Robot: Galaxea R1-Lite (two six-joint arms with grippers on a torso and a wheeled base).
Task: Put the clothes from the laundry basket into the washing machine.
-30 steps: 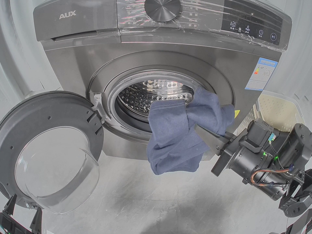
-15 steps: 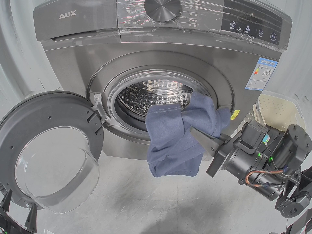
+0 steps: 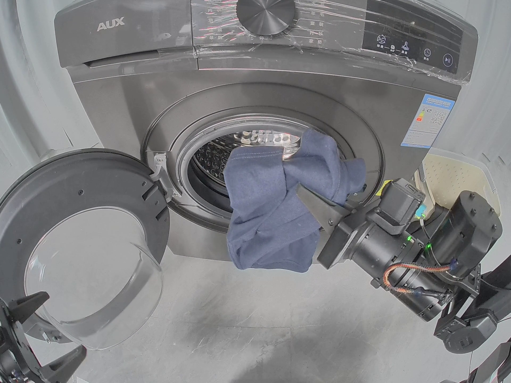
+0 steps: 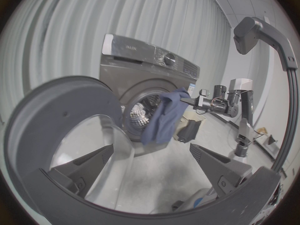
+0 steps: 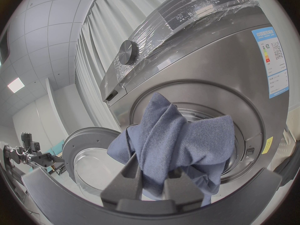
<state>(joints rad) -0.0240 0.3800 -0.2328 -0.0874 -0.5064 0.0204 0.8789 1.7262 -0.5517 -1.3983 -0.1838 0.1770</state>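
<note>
A dark blue garment (image 3: 271, 203) hangs bunched in front of the washing machine's (image 3: 159, 102) round drum opening (image 3: 218, 158), its upper part level with the rim. My right gripper (image 3: 314, 203) is shut on the cloth from the right; in the right wrist view the fingers (image 5: 125, 182) pinch the garment (image 5: 178, 138) just before the opening. The machine's door (image 3: 80, 224) stands swung open to the left. My left gripper (image 3: 45, 328) is low at the bottom left, near the door, and is open and empty (image 4: 150, 149).
A cream laundry basket (image 3: 460, 179) stands on the floor to the right of the machine, partly behind my right arm. Bare grey floor (image 3: 239, 325) lies in front of the machine. White curtains hang behind it.
My right gripper has carried the blue garment left, closer to the drum opening. My left gripper has turned at the bottom left corner.
</note>
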